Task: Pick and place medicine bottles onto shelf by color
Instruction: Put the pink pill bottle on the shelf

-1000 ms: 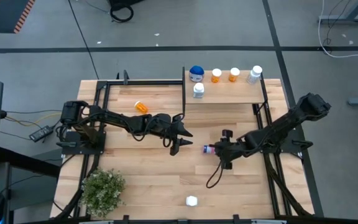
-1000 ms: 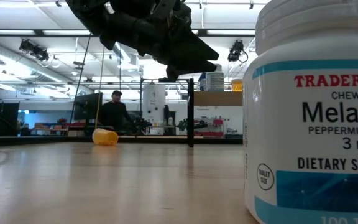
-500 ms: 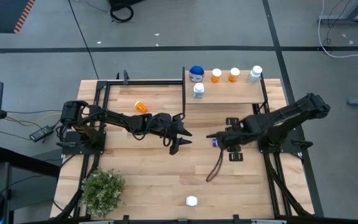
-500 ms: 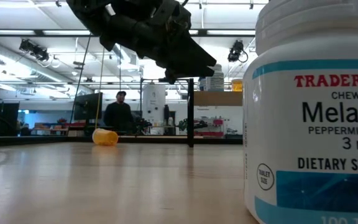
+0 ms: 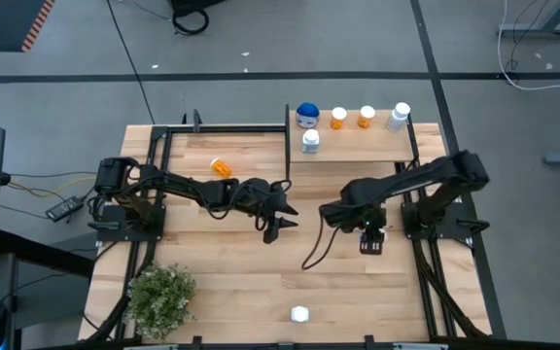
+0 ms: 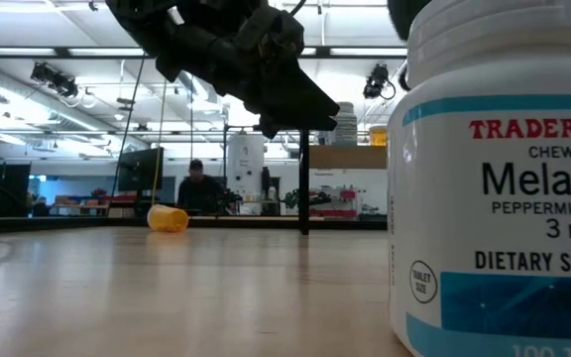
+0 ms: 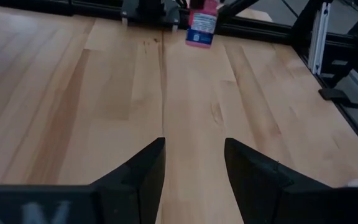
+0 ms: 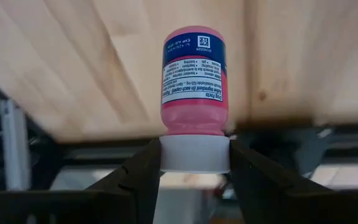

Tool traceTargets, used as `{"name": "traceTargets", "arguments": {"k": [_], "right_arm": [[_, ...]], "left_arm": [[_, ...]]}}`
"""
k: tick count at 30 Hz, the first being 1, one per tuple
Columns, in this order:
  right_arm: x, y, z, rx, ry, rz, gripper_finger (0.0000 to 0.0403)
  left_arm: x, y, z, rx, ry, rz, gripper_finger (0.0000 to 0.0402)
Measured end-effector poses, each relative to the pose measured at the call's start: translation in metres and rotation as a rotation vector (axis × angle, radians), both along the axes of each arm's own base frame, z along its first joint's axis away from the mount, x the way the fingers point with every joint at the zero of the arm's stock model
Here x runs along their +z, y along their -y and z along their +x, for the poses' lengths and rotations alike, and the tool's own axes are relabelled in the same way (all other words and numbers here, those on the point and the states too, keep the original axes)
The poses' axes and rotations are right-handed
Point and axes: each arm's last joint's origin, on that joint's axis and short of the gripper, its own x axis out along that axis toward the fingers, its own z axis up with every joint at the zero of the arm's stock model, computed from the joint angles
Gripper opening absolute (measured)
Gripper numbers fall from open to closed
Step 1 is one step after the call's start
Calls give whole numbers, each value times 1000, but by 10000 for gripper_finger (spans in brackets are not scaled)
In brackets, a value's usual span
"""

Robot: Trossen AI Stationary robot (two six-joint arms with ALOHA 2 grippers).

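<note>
The pink bottle (image 8: 194, 78) has a white cap and a blue-and-white label; the right claw (image 8: 194, 165) holds it by the cap. The left wrist view shows it raised above the plank worktop (image 7: 73, 93), while from above the arm hides it. The left claw (image 7: 194, 162) hovers mid-worktop, fingers apart with nothing between them.

Nearest the low camera stands a white melatonin bottle (image 6: 504, 188). Farther back an orange bottle (image 5: 221, 166) lies on its side. On the shelf (image 5: 358, 146) stand a blue bottle (image 5: 306, 115), two orange ones and two white ones. Beyond, a person (image 6: 196, 183) sits in a lit workshop.
</note>
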Motion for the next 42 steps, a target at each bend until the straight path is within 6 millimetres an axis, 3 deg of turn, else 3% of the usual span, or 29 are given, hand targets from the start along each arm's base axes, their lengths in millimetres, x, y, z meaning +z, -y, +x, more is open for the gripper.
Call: {"name": "traceTargets", "arguments": {"k": [15, 26, 37, 42], "right_arm": [[-54, 19, 30, -145, -244, 80, 177], [-71, 35, 39, -270, -268, 52, 189], [-75, 36, 44, -253, -207, 72, 192], [-76, 36, 46, -229, -178, 83, 212]], "left_arm": [[-13, 0, -9, -14, -168, 22, 172], [-23, -2, -17, -30, -291, 50, 172], [-23, -3, -17, -31, -292, 52, 173], [-23, -3, -17, -31, -292, 52, 172]]}}
